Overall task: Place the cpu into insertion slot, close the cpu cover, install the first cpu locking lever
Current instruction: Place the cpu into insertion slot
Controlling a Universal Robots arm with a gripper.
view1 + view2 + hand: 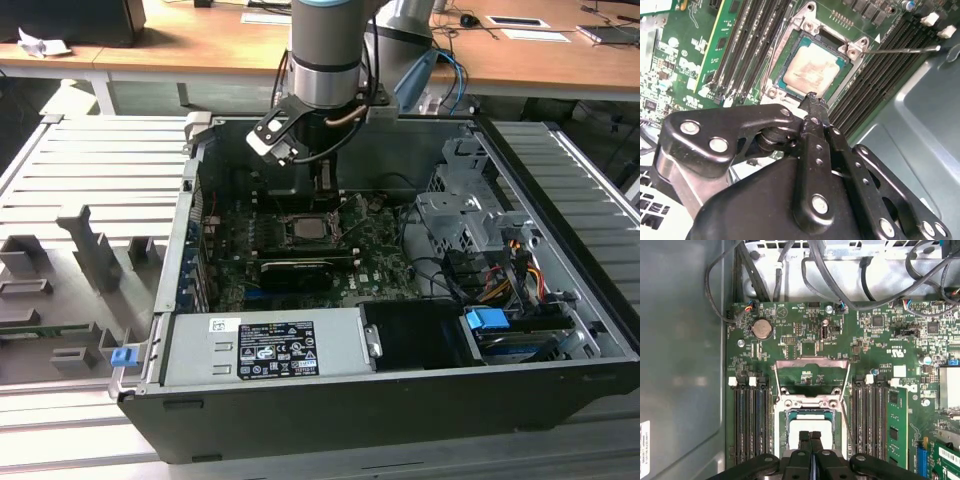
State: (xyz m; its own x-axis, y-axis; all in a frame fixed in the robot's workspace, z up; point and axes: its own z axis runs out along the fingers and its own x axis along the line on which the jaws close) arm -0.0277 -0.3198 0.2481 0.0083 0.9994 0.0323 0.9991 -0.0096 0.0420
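The cpu [812,72] is a dull silver-tan square lying flat in the socket on the green motherboard [790,335]. It also appears as the cpu [796,430] in the first wrist view and the cpu [305,228] in the exterior view. My gripper [812,97] is shut with nothing between its fingers, its tip at the chip's edge, just above it. The cpu cover [812,361] stands open and raised from its hinge, board showing through its window. A thin wire locking lever [900,49] sticks out free beside the socket.
Black memory slots [752,420] flank the socket on both sides. Cables [790,270] run along the board's far edge by the case wall. The power supply [265,345], a drive cage [470,215] and a blue tab [488,322] fill the open case. A grey fixture tray [80,250] lies at the exterior view's left.
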